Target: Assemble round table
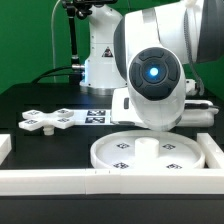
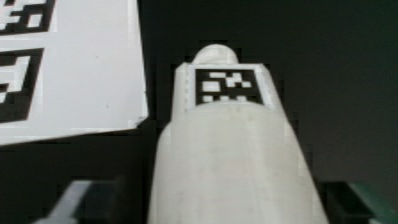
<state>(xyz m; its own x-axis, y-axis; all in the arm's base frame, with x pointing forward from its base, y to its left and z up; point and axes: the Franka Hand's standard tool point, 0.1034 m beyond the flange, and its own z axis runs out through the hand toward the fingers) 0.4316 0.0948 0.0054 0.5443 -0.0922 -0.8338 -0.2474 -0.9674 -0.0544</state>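
- The arm [image 1: 150,70] fills the middle of the exterior view. It hides the jaws there.
- In the wrist view the leg [image 2: 228,150] is very close to the camera. It is long and white, with a black-and-white tag [image 2: 222,86] near its far end. The dark table [image 2: 320,60] shows behind it.
- You see only dim bits of the jaws at the edge of the wrist view. They do not pinch the leg yet but stand spread beside it.
- The round disc [image 1: 150,152] lies flat in the lower middle of the exterior view, just behind the long white rail [image 1: 60,180]. It has a small bump [image 1: 145,147] in its middle.
- The cross-shaped base [image 1: 48,121] lies at the exterior view's left, well apart from the disc.
- The marker board [image 1: 97,117] lies between the base and the arm. Keep off it.
- The step now looks like getting the leg onto the middle of the disc.
- First be sure the grip is snug, so the leg cannot slip or lean.
- Hold the leg straight up and bring it right over the bump.
- Go down slowly. If it catches on the bump, lift a bit and line it up again.
- Turn it gently and do not push hard, or the disc may slide on the table.
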